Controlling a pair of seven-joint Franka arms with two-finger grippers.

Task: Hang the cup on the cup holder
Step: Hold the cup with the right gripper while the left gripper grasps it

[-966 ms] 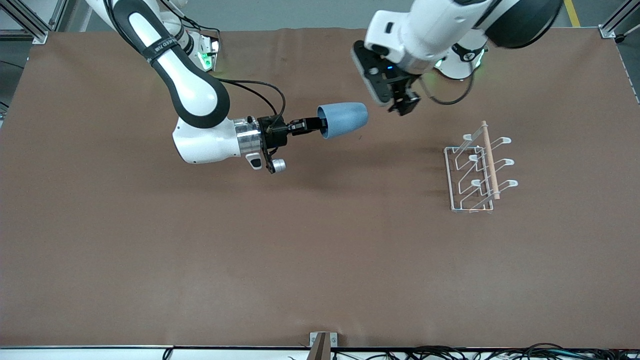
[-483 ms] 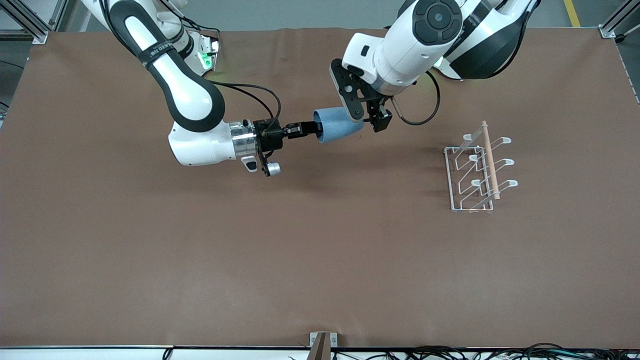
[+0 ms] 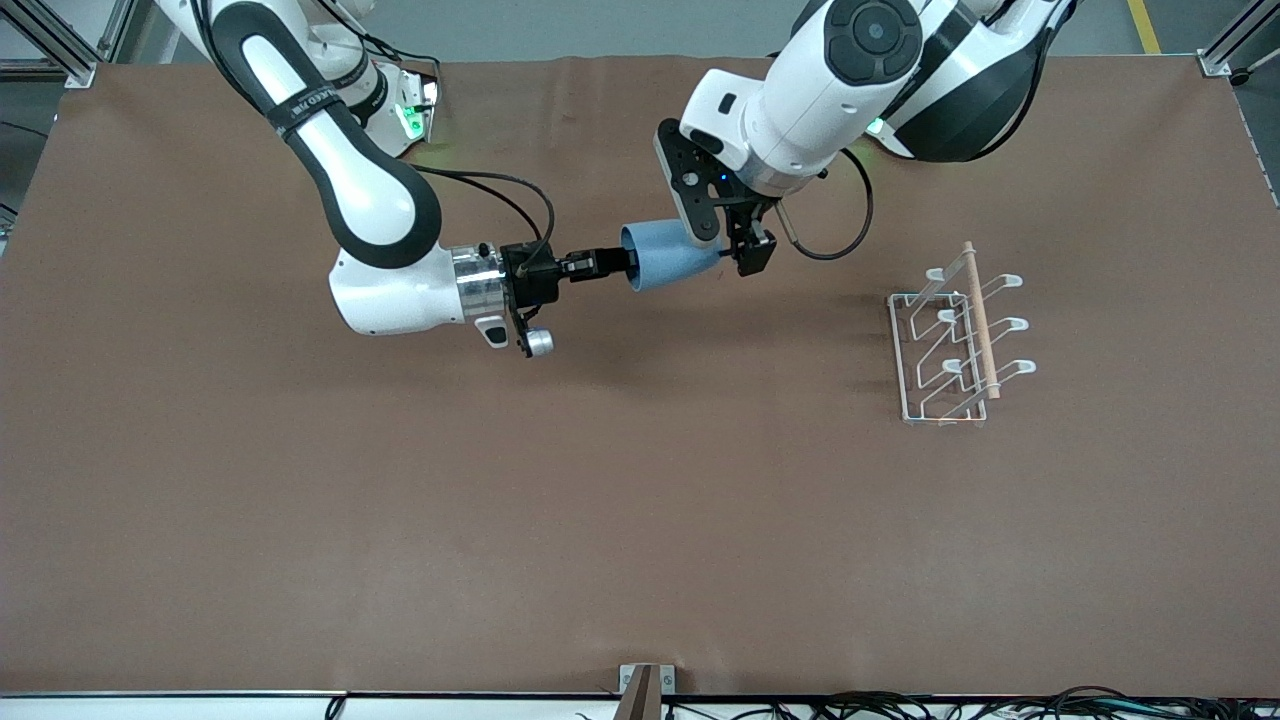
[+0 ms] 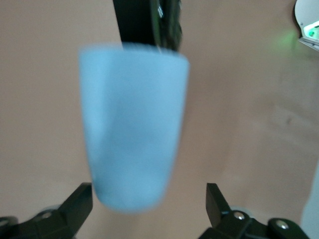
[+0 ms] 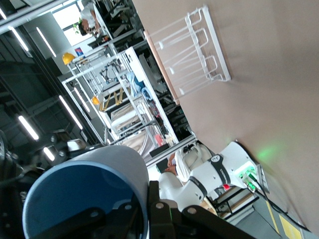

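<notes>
Blue-grey and lying on its side, the cup is held up in the air over the brown table in the front view; its long axis runs from the right arm toward the left arm, with the open mouth toward the right gripper and the closed bottom toward the left gripper; the right gripper is closed on the rim, one finger inside the mouth; the left gripper is spread wide around the bottom end of the cup, one finger on each side, and no touch can be made out; the cup holder stands on the table well apart, toward the left arm's end, so the left arm is judged the nearer one to carry the cup there.

In the left wrist view the cup is seen between two spread fingertips, with a clear gap at the right side only; the bottom end is the part nearest these fingers; a squeeze across the narrow end is judged to be what comes next.

In the right wrist view the light blue inside of the cup is seen close up, with the rim pinched by dark fingers; the white wire cup holder is seen on the table, well away.
</notes>
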